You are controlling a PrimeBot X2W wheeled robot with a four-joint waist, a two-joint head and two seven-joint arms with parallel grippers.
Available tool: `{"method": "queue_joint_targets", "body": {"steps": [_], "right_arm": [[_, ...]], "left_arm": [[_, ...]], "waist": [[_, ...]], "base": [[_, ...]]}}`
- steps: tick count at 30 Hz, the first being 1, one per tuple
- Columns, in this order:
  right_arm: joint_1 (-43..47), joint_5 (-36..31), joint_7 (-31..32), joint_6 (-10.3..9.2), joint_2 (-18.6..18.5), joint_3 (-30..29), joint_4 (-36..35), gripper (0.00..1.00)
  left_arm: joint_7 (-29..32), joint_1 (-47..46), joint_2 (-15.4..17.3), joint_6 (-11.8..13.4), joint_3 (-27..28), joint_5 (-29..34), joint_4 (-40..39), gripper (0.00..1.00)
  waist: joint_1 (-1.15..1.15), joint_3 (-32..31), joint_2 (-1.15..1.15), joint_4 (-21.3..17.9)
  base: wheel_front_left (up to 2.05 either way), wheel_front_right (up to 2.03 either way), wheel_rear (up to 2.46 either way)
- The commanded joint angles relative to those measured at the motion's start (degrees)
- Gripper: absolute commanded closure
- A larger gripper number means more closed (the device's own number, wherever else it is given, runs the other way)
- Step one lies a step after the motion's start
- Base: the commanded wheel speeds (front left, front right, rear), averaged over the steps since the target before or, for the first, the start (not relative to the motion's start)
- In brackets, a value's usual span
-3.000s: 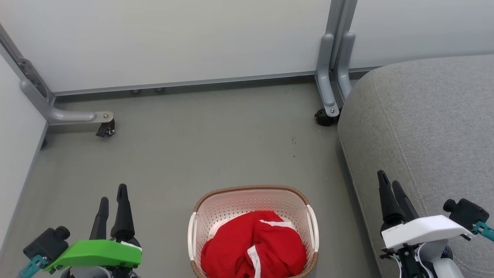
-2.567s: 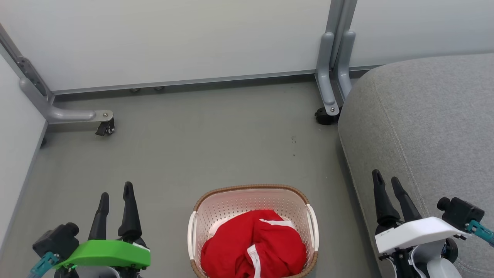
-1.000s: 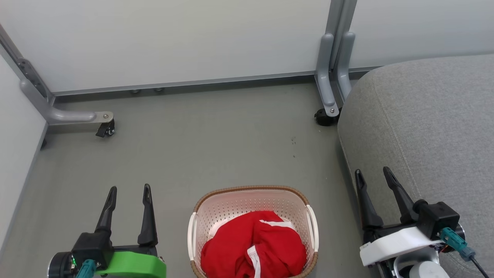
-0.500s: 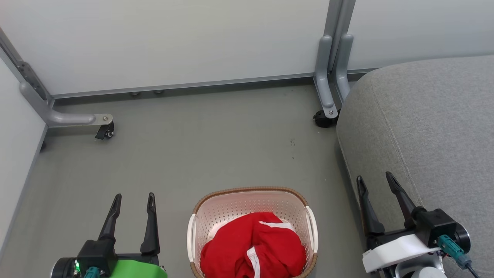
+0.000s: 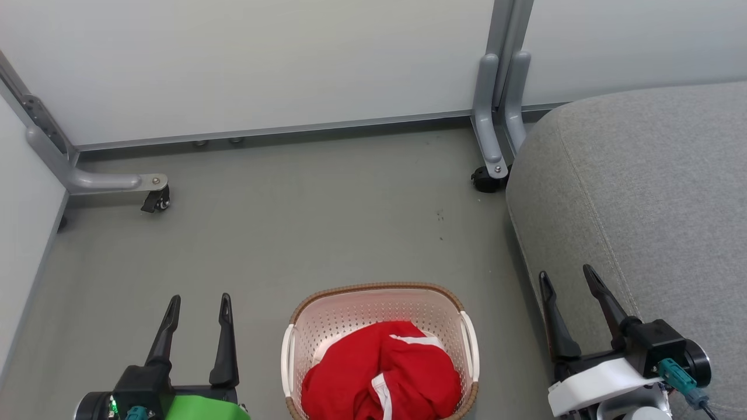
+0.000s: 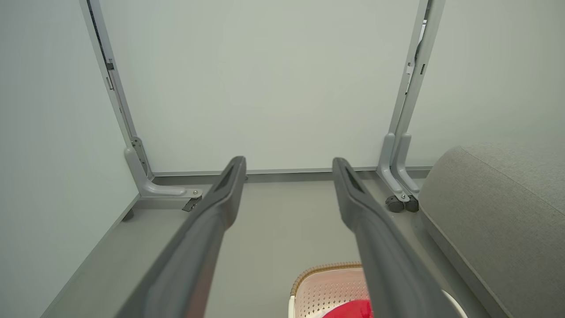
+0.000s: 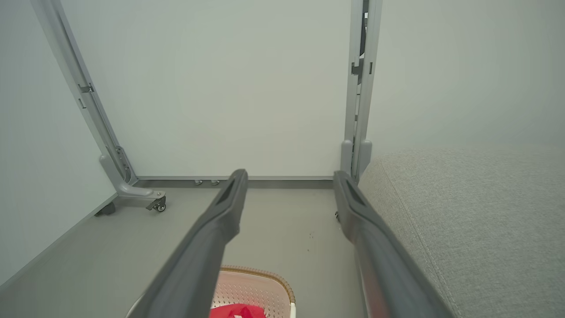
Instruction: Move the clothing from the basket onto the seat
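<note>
The cream basket (image 5: 373, 291) with a brown rim stands on the floor at the bottom middle, holding crumpled red clothing (image 5: 382, 379) with white trim. The light grey seat (image 5: 642, 192) fills the right side. My left gripper (image 5: 198, 303) stands open to the basket's left, its fingers pointing up the view with nothing between them. My right gripper (image 5: 569, 279) is open to the basket's right, beside the seat's front edge. The left wrist view catches the basket (image 6: 326, 287) and the seat (image 6: 499, 212); the right wrist view has the basket (image 7: 256, 287), a bit of clothing (image 7: 236, 311) and the seat (image 7: 463, 212).
White partition panels (image 5: 262, 58) close off the back and left. Their grey feet with castors stand at the left (image 5: 117, 184) and beside the seat (image 5: 487, 169). Grey floor (image 5: 303, 221) stretches between basket and panels.
Both grippers sit slightly lower in the head view than a second ago and stay open. The whole picture has shifted a little, so the camera moved. Basket and clothing lie as before.
</note>
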Motion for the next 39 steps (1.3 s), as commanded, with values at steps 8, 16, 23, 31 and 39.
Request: {"method": "queue_joint_targets", "body": {"steps": [8, 16, 23, 31, 39], "right_arm": [[0.62, 0.39, -0.2, 0.0, -0.26, 0.12, 0.63, 0.0], [0.64, 0.62, -0.2, 0.0, -0.26, 0.09, 0.76, 0.0], [0.6, 0.97, -0.2, 0.0, -0.26, 0.14, 1.0, 0.0], [0.54, 1.21, -0.2, 0.0, -0.26, -0.22, 1.24, 0.0], [0.16, 1.54, -0.2, 0.0, -0.26, -0.88, 1.27, 0.0]], "left_arm": [[-0.05, 0.67, 0.29, 0.02, 0.15, -0.85, 0.58, 0.0], [-0.06, 0.89, 0.29, 0.48, 0.18, -0.67, 0.86, 0.0], [-0.05, 0.91, 0.29, 0.8, 0.08, -0.52, 1.05, 0.0], [-0.05, 0.79, 0.29, 1.09, -0.07, -0.32, 1.13, 0.0], [-0.05, 0.05, 0.28, 1.36, -0.63, -0.05, 1.95, 0.0]], "waist": [[0.0, -0.18, 0.0, 0.22], [0.0, -0.33, 0.0, 0.41], [0.0, -0.42, 0.0, 0.43], [0.0, -0.37, 0.0, 0.4], [0.0, 0.6, 0.0, 0.32]], "base": [[0.0, 0.0, 0.0], [0.0, 0.0, 0.0], [0.0, 0.0, 0.0], [0.0, 0.0, 0.0], [0.0, 0.0, 0.0]]}}
